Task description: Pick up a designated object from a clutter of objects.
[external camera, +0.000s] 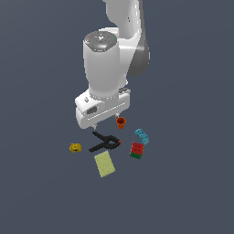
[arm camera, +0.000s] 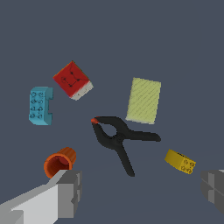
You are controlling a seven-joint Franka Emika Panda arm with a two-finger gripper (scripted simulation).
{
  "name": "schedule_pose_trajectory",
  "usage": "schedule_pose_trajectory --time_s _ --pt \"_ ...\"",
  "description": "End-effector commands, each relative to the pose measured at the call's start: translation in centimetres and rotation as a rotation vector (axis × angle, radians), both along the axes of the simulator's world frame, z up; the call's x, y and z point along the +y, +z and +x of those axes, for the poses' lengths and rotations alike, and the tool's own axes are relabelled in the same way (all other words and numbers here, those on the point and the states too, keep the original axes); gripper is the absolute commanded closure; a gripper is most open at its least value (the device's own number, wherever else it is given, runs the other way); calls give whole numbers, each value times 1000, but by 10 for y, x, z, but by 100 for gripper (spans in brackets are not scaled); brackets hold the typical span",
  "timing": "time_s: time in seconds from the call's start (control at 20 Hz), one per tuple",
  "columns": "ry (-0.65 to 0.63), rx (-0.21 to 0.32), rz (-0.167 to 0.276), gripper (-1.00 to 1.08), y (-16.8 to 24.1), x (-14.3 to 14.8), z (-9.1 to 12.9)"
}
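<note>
While the black spring clamp [external camera: 106,141] lies flat on the floor in the middle of the clutter, we see its two long handles splayed toward the exterior view's left and its small orange-red jaw tip toward the right. Just nearer than it lies the yellow-green sponge [external camera: 104,164]; the small yellow lump [external camera: 75,147] sits to its left, the red-green block [external camera: 137,149] and the cyan toy brick [external camera: 141,135] to its right, and the orange-red cup [external camera: 120,122] stands beyond it. Our gripper [arm camera: 140,188] hangs above the clamp, fingers spread wide, grasping nothing. The surface [external camera: 183,192] is a plain dark blue-grey plane that fills both views; we can read no writing anywhere.
</note>
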State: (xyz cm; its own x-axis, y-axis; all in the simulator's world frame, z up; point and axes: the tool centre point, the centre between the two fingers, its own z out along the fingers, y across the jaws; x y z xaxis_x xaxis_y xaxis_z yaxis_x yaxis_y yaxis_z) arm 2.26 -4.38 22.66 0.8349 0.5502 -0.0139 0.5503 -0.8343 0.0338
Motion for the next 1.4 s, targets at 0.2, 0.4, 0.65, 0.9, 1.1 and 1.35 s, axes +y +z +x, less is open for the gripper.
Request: schedule_pose_trajectory --time_s 0.2,0.4,0.65,0.9,1.1,1.35 --pt "165 8 0 -92 -28 -4 1" --pt "266 12 1 -92 -45 -7 1" --pt "391 17 4 -92 -66 -10 1" --pt "517 21 8 -92 -87 -12 -1" --pt "618 23 12 -92 -104 -14 -3" --pt "741 25 18 -92 -124 -15 -6"
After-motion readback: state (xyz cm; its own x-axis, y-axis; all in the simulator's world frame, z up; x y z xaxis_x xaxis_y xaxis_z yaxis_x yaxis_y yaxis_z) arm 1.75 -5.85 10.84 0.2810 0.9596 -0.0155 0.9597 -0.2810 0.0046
